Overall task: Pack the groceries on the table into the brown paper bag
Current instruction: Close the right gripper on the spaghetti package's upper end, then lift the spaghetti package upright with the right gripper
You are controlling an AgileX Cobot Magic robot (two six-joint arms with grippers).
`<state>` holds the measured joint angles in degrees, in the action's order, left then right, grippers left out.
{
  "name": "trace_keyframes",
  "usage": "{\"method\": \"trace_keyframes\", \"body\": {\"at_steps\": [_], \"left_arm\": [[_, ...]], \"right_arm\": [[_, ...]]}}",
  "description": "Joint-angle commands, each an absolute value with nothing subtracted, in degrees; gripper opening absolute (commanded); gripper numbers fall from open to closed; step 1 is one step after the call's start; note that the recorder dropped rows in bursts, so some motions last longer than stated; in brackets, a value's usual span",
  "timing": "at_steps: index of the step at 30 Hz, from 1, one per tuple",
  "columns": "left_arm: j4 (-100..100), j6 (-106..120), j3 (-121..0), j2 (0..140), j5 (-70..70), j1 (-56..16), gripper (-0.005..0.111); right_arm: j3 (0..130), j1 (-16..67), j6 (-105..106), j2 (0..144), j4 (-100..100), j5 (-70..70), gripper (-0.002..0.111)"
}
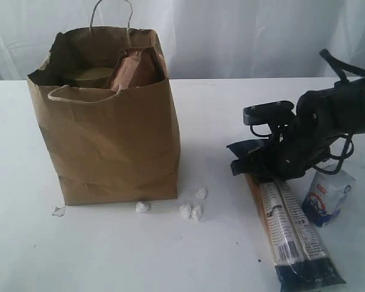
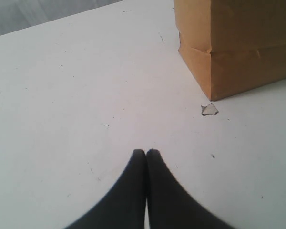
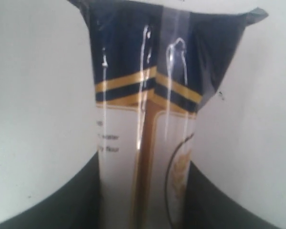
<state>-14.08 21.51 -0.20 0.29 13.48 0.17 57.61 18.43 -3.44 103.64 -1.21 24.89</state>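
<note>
My right gripper [image 3: 143, 167] is part-closed, both fingers pressed against the long dark-blue and white plastic packet [image 3: 148, 95], which lies on the flat white table [image 2: 62, 95]. My left gripper [image 2: 146, 152] is fully closed, empty.

In the exterior view my own arm [image 1: 328, 115] hides the far end of the long dark-blue packet [image 1: 295, 234] and the fingertips of my right tool [image 3: 142, 191]. The brown paper bag [image 1: 109, 140] hides all but the tops of the brown-red pouch [image 1: 137, 70] and a round lid [image 1: 92, 75], can or jar I cannot tell. The packet's print is too blurred to read.
</note>
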Motion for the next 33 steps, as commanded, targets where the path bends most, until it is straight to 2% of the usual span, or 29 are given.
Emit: {"method": "trace_keyframes", "body": {"at_steps": [1, 13, 16, 22, 33], "left_arm": [[-14.7, 21.5, 0.0, 0.0, 13.6, -0.1, 0.0], [-14.7, 21.5, 0.0, 0.0, 13.6, -0.1, 0.0], [-14.7, 21.5, 0.0, 0.0, 13.6, -0.1, 0.0], [-14.7, 21.5, 0.0, 0.0, 13.6, -0.1, 0.0], [-14.7, 21.5, 0.0, 0.0, 13.6, -0.1, 0.0]], "right_arm": [[57.8, 18.3, -1.5, 100.8, -2.0, 24.5, 0.0], [60.0, 18.2, -0.8, 98.2, -1.9, 29.8, 0.0], [60.1, 17.5, 9.1, 97.7, -8.6, 30.9, 0.0], [62.4, 11.6, 30.3, 97.7, -31.3, 39.9, 0.0], [68.0, 3.1, 39.1, 97.6, -37.8, 54.4, 0.0]]}}
